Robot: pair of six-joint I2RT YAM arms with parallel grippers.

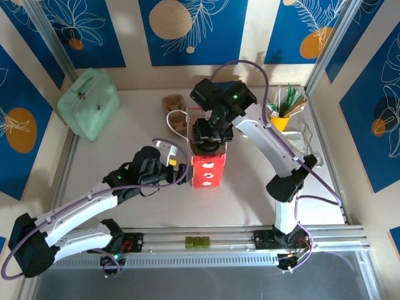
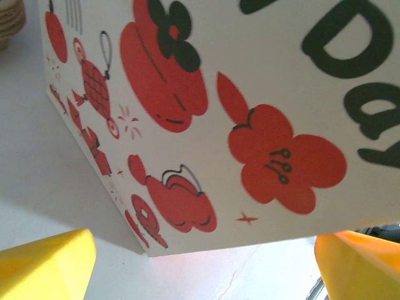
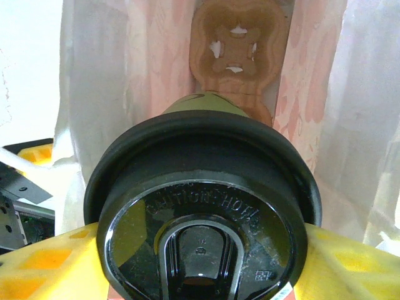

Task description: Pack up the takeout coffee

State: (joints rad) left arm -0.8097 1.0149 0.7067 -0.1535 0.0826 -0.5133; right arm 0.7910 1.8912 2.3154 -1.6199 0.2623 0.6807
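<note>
The round black plastic lid (image 3: 203, 206) caps the small green paper takeout coffee cup (image 3: 200, 103), grasped by the right end effector (image 1: 209, 134) at frame centre, in the mouth of the red-printed paper bag (image 1: 206, 172); left end effector (image 1: 170, 155) released alongside. Ideally lower vertically, centred over the brown pulp carrier (image 3: 237, 56).

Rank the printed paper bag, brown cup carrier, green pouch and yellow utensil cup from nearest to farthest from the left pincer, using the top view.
1. printed paper bag: directly right of the left pincer, almost at its tips.
2. brown cup carrier: straight beyond it, mid-table.
3. green pouch: far-left corner.
4. yellow utensil cup: far right side.
</note>
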